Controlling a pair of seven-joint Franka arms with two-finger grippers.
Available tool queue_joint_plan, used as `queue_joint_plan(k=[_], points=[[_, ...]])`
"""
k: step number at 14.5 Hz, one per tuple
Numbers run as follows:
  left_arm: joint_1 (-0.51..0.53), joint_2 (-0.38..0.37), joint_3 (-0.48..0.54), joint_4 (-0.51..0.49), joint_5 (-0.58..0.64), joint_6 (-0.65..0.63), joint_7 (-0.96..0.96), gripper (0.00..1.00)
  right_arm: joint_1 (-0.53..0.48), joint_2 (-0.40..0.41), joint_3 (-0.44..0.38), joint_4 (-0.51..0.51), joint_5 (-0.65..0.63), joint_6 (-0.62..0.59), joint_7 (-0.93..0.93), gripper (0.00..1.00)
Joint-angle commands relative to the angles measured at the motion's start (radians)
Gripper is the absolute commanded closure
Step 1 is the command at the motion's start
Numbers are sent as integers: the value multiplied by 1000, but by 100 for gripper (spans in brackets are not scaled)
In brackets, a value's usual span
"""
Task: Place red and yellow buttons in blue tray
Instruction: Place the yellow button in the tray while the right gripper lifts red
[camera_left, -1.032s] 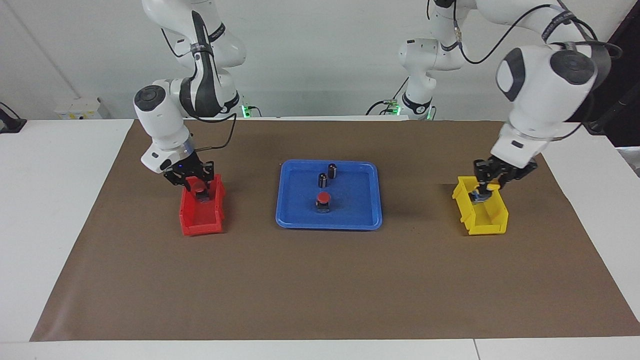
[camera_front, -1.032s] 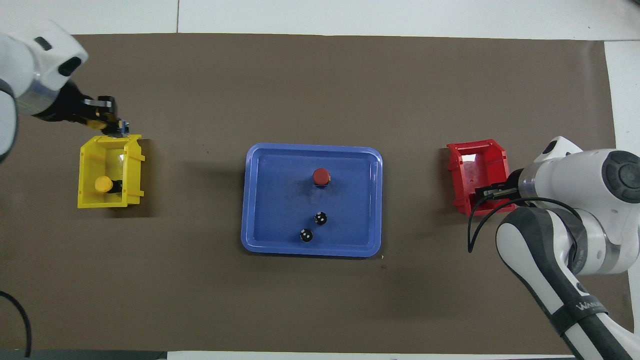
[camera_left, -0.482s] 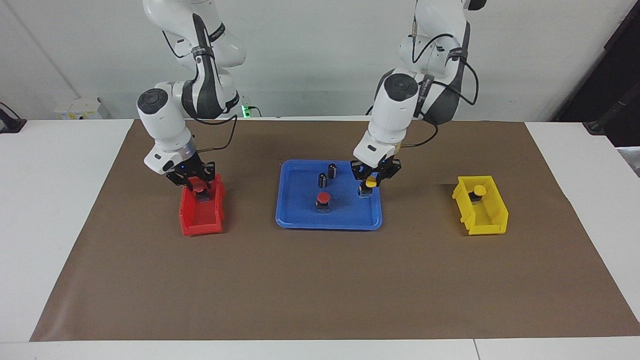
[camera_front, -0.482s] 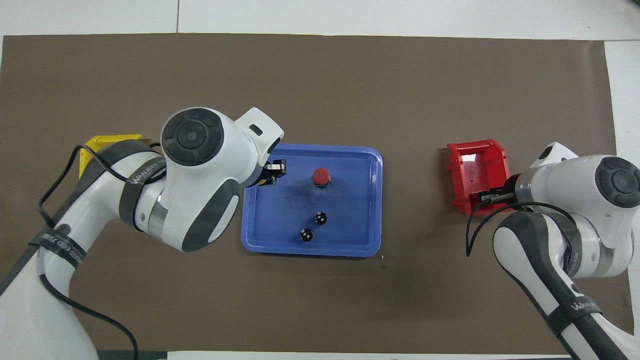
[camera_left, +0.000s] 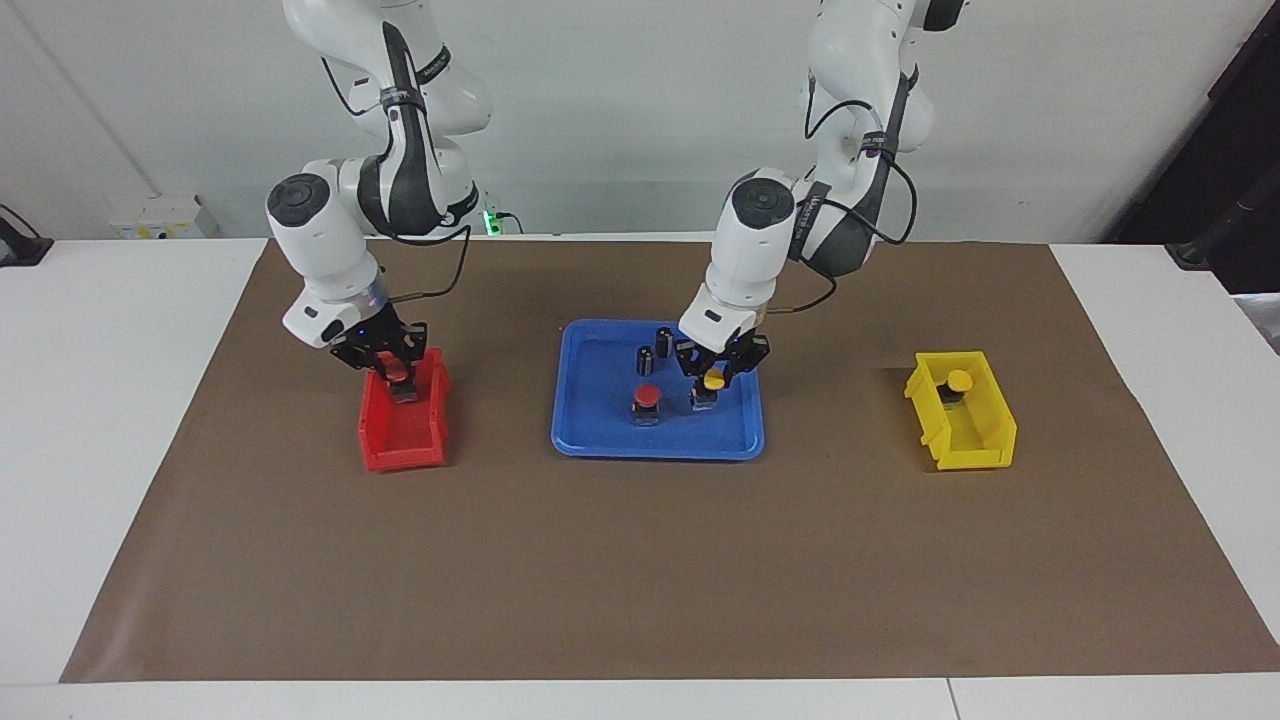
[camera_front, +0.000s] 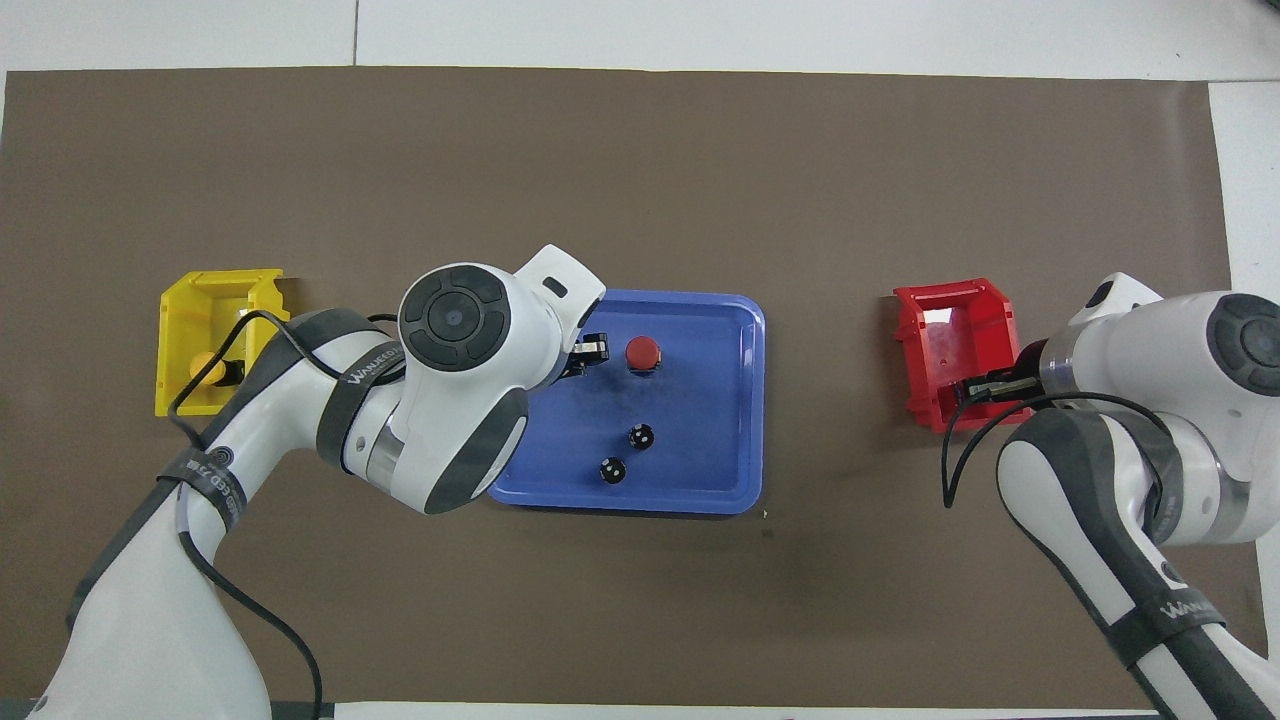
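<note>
**Q:** Buttons and tray, where does each one sit?

**A:** Centre of the facing view holds the blue tray (camera_left: 585, 440) on brown paper (camera_left: 640, 560). One red button (camera_left: 647, 397) stands in it, just below two dark cylinders (camera_left: 654, 351). Beside that red button, the left gripper (camera_left: 712, 385) is inside the tray with its fingers clamped on a yellow button (camera_left: 714, 379), whose base is at or just above the tray floor; I cannot tell which.

**Q:** And the remaining buttons?

**A:** At the right of that view a yellow bin (camera_left: 975, 445) holds a second yellow button (camera_left: 959, 381). At the left, the right gripper (camera_left: 397, 372) reaches into the upper end of a red bin (camera_left: 400, 445), fingers closed on the second red button (camera_left: 398, 373).

**Q:** What does the overhead view add?

**A:** Little: the left arm's wrist covers the tray's left part, and the right arm's wrist covers the lower right corner of the red bin
</note>
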Motion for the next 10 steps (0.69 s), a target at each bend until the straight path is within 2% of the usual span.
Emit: queue_joint_plan(k=[1,2,3,4,5,6,7,8,10], points=[[-27,25,20,-8,-20,46,-13,99,5,58,14,241,22,-212,11,73],[-27,25,20,-9,-20,52,-13,97,43,70,19,293,22,-249,57,73],[-26,25,20,-5,-20,47,-10,78,83,89,19,338,22,-268,115,73],[-26,25,21,3,-20,38,-10,46,129,105,19,369,20,-264,187,72],[-23,24,23,7,-19,29,-10,21,167,112,19,375,20,-247,250,72],[-18,13,23,12,-19,6,-10,16,193,116,19,375,22,-219,298,72],[-14,-8,28,27,-19,-49,-2,6,221,118,20,373,22,-190,345,72],[-5,-45,35,47,-19,-125,8,0,245,122,21,370,23,-164,387,72],[58,-103,46,50,-6,-245,85,0,311,156,21,370,23,-100,498,72]])
